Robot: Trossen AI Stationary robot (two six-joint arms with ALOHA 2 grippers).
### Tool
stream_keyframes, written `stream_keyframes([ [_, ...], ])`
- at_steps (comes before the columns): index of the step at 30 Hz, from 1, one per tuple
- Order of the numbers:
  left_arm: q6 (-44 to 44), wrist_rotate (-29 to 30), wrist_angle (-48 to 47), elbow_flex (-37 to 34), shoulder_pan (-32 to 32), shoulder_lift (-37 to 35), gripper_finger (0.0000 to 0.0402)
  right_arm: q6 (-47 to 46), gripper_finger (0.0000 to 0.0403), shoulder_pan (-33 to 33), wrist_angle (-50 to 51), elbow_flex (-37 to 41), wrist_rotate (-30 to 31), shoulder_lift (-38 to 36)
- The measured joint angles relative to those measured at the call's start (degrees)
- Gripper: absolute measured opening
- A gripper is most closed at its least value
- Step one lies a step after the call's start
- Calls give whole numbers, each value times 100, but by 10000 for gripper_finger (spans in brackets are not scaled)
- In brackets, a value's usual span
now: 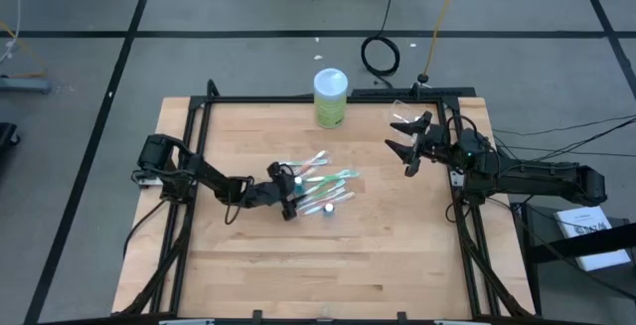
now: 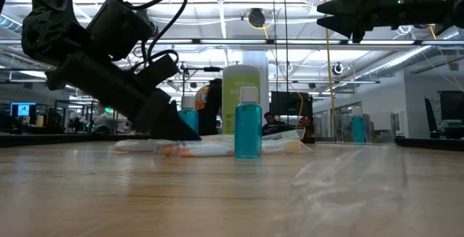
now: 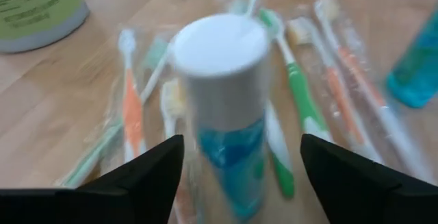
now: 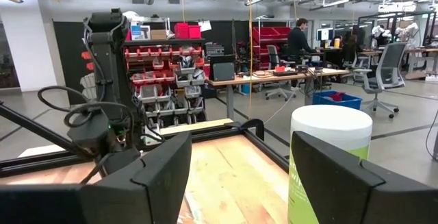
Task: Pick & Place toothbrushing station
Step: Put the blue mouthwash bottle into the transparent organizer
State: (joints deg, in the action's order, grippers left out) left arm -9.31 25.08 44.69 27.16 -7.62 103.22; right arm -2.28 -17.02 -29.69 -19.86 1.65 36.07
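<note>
The left arm stretches low across the surface [image 1: 248, 265], its gripper [image 1: 290, 194] at the pile of toothbrushes [image 1: 328, 181], fingers spread either side of a teal tube [image 3: 229, 114] without touching it. The right gripper [image 1: 412, 146] hangs raised near the far right edge, wide, holding nothing. The low view shows a 2nd teal tube [image 2: 248, 122] upright before the lime-green cylinder [image 2: 241, 99].

light: bright overhead ceiling strips | shadows: soft | blur: left wrist view, close-up smeared
</note>
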Motion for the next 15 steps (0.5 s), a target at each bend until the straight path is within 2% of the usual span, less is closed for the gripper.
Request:
stream_keyframes([
  [15, 41, 29, -53, 0, 0, -2, 233, 0, 247, 0, 31, 0, 0, 0],
])
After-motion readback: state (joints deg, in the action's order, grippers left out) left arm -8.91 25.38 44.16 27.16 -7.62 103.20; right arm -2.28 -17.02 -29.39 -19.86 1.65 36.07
